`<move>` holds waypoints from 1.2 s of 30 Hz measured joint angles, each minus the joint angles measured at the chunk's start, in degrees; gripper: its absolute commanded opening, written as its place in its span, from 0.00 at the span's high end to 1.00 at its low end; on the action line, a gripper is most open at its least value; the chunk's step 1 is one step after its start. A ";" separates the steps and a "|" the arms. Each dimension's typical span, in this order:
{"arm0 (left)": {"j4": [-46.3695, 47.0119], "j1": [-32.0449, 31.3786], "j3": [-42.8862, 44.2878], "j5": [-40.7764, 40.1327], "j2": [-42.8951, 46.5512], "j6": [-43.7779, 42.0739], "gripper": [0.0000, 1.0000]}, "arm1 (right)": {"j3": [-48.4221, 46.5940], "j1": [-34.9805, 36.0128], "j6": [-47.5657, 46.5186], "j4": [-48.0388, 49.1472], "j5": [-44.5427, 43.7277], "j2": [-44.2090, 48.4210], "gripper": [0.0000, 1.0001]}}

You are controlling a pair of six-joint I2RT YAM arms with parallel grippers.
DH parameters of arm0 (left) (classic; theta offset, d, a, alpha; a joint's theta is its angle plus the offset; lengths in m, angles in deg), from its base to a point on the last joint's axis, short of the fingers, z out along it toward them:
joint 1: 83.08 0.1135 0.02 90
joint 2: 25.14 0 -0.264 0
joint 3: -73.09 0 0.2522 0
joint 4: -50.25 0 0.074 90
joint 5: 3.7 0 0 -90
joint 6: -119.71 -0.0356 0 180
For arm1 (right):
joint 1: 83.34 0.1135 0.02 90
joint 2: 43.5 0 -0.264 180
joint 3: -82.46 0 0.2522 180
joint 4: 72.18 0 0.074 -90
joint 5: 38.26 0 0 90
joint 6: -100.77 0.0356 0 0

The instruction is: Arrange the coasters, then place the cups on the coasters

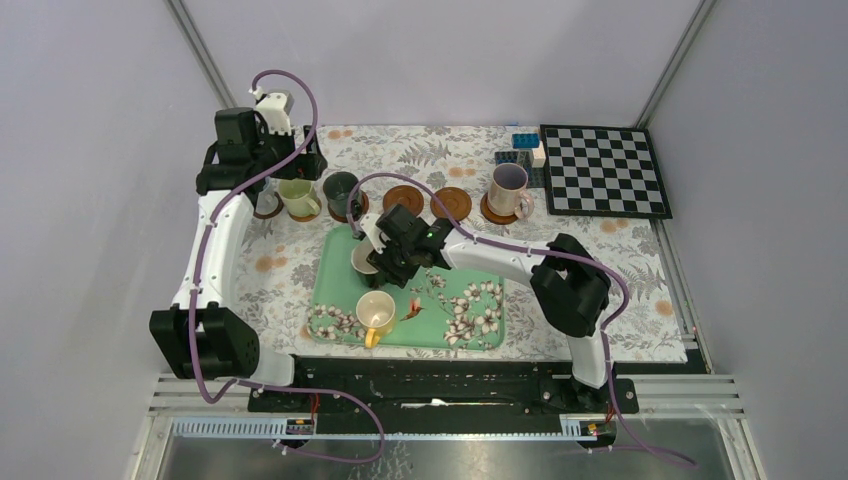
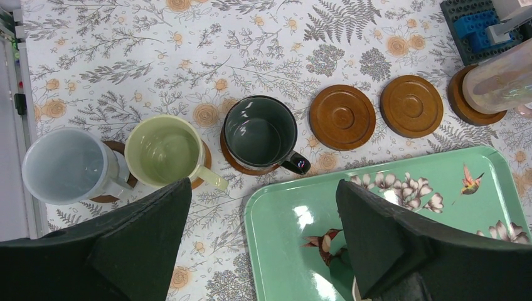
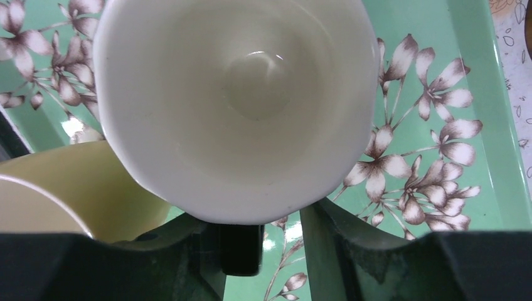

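- Near end of the tray [image 1: 420,338]: the yellow cup [image 1: 376,312] stands upright on it, handle toward the arm bases, not yet moved to a coaster.
- Far-left part of the tray: the cream cup [image 3: 251,106] sits on the tray just beyond the yellow cup.
- Right gripper [image 3: 276,235]: it is at the cream cup's near wall, with a finger on either side of its dark handle. The jaws stand fairly close, but whether they pinch the cup cannot be told.
- Just beyond the tray's far edge: a row of six coasters lies across the table, so the arranging looks done.
- Beyond the tray's far-left corner: the dark green cup [image 2: 260,133], olive cup [image 2: 162,150] and blue cup [image 2: 63,164] each stand on a coaster.
- Beyond the middle of the tray's far edge: two bare coasters [image 2: 342,116] lie side by side.
- Beyond the tray's far-right corner: the pink cup [image 1: 508,188] stands on the last coaster.
- Left gripper [image 2: 263,188]: it hangs beyond the tray's far-left corner, fingers spread wide, holding nothing.
- Progress, as judged: four cups are seated and two are left for the two bare coasters. The cream cup is the one in hand.
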 measured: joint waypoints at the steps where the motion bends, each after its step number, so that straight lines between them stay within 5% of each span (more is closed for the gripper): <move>1: 0.00 0.00 0.00 0.00 -0.07 0.02 0.05 | 0.15 0.00 -0.22 0.20 -0.24 -0.09 0.58; 8: 0.00 0.04 0.00 -0.17 -0.35 0.00 0.05 | 0.46 0.07 -2.45 1.64 -2.08 -0.09 1.00; 25: 0.02 0.33 1.42 -0.44 -0.70 0.20 0.01 | 2.08 -9.25 -2.43 5.81 -2.27 5.66 1.00; 36: 0.00 0.74 2.25 -2.27 -1.64 0.63 0.01 | -10.58 -14.73 -2.10 6.54 -5.60 -0.17 1.00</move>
